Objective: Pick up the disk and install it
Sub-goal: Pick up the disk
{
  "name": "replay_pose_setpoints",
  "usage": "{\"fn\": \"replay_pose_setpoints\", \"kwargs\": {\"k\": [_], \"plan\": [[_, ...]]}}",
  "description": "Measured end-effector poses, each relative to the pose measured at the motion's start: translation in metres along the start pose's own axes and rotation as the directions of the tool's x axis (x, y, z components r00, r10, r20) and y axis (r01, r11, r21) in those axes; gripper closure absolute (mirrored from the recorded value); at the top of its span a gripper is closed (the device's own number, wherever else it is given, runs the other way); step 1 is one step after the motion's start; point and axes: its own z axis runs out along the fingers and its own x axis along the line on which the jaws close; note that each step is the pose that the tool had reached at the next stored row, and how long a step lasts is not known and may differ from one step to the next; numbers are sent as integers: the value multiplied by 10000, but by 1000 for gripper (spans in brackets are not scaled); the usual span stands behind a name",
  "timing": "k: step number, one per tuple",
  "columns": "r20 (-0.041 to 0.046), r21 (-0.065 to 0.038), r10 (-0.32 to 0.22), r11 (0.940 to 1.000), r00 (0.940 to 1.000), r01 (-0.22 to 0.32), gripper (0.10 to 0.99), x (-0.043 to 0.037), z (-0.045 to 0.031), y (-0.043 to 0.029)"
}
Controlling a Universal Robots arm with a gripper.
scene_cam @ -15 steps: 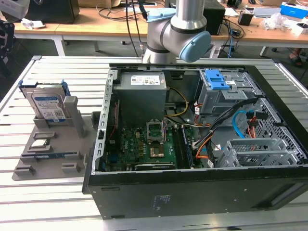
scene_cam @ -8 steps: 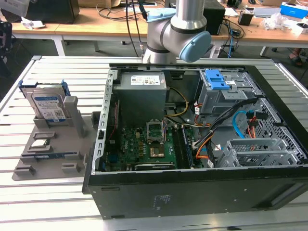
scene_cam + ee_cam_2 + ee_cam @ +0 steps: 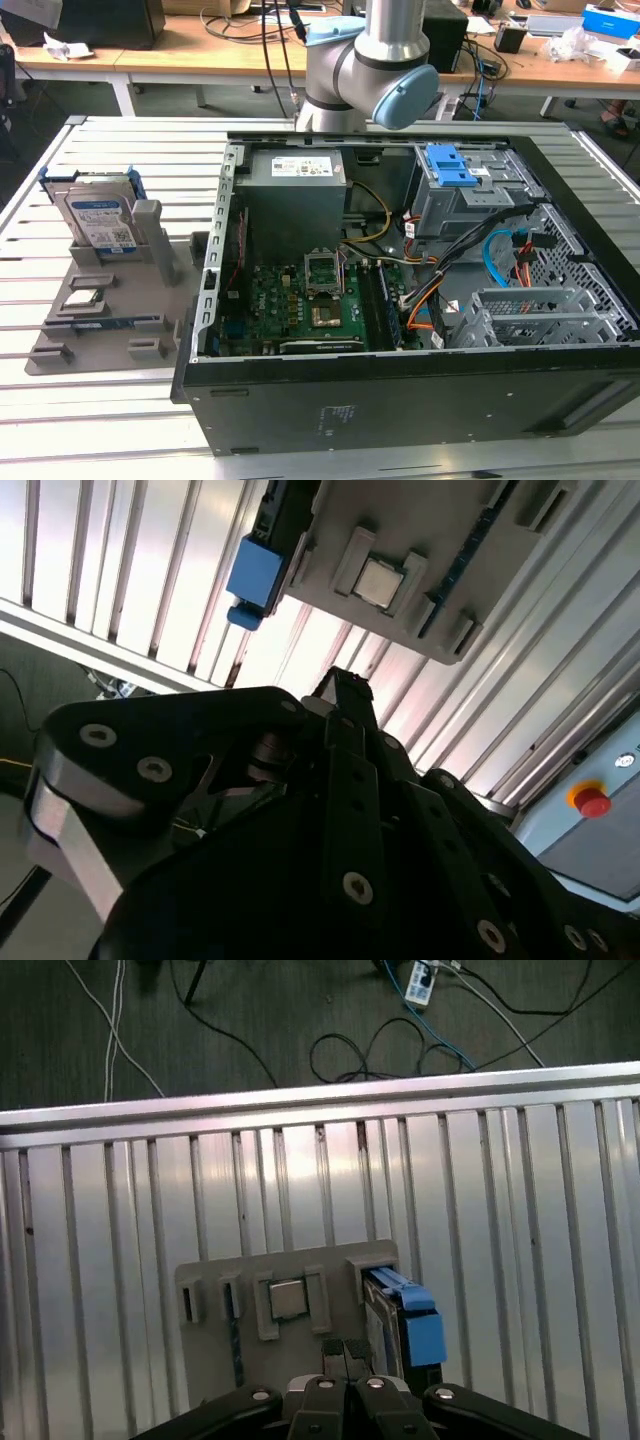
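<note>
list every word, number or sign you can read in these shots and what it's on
Nothing here can be read well enough to quote.
Label on the disk: white and blue print, too small to read.
Sticker on the power supply: print too small to read.
White marking on the case front: too small to read.
On the red button in the second wrist view: no legible text.
</note>
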Motion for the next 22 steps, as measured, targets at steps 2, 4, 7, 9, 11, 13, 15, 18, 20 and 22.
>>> {"fn": "replay_pose_setpoints", "kwargs": {"k": [2,4,7,9,11,13,15,18,20,22], "plan": [[-2,0,-20,10000,10000,20,980,0,0,0],[-2,0,-28,10000,10000,28,980,0,0,0],[-2,-1,-35,10000,10000,35,973,0,0,0],[-2,-1,-39,10000,10000,39,851,0,0,0],[-3,-1,-45,10000,10000,45,729,0,0,0],[-3,0,-50,10000,10000,50,729,0,0,0],[-3,-1,-55,10000,10000,55,612,0,0,0],[-3,-2,-61,10000,10000,61,486,0,0,0],[-4,-2,-61,10000,10000,61,486,-31,1,0],[-3,-1,-61,10000,10000,61,486,-84,2,1]]}}
